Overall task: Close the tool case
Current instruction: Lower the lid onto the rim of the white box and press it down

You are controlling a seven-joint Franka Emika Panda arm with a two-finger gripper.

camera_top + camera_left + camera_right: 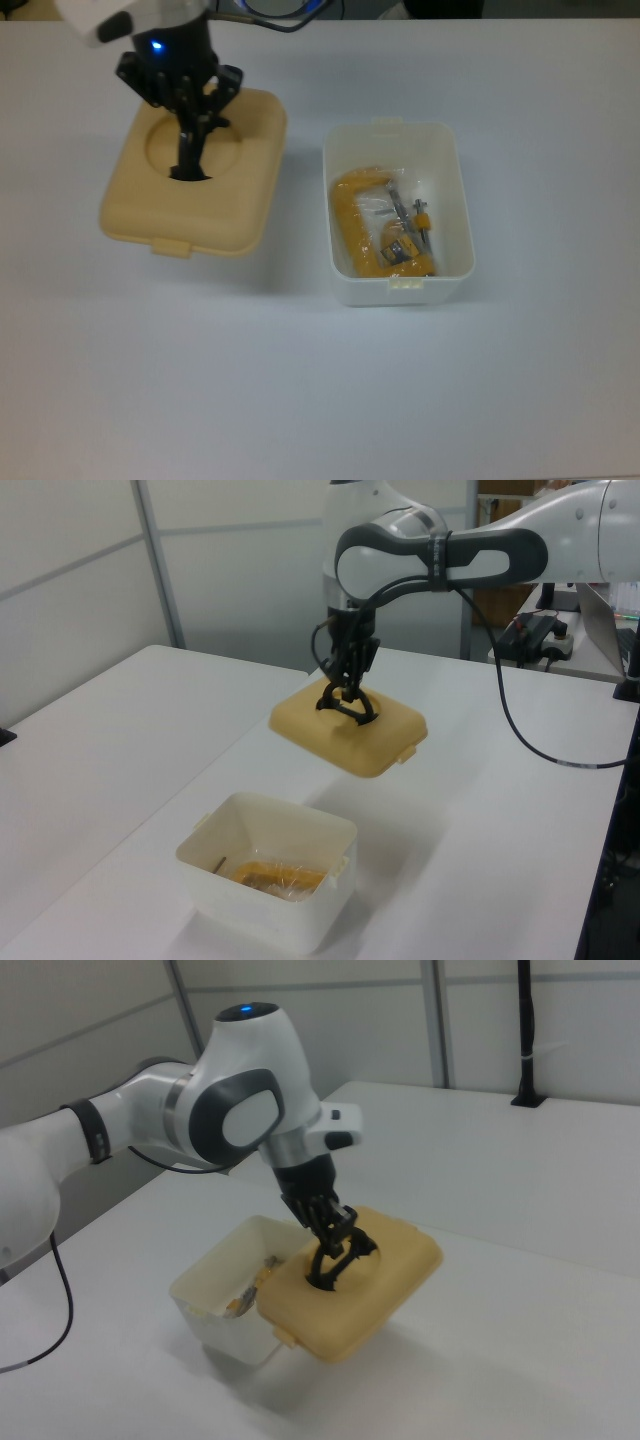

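Observation:
The tan lid (195, 175) hangs in the air, tilted, held by its black handle (188, 160) in the round recess. My gripper (190, 140) is shut on that handle. In the left view the lid (345, 730) floats above the table, behind and above the white tub (268, 880). The open tub (398, 212) stands to the top view's right of the lid and holds a yellow clamp (375, 235). From the right view, the lid (350, 1280) covers part of the tub (225, 1295) from sight.
The white table (320, 390) carries the tub. A black cable (520, 750) trails from the arm over the table in the left view. A desk with equipment (540, 630) stands behind the table.

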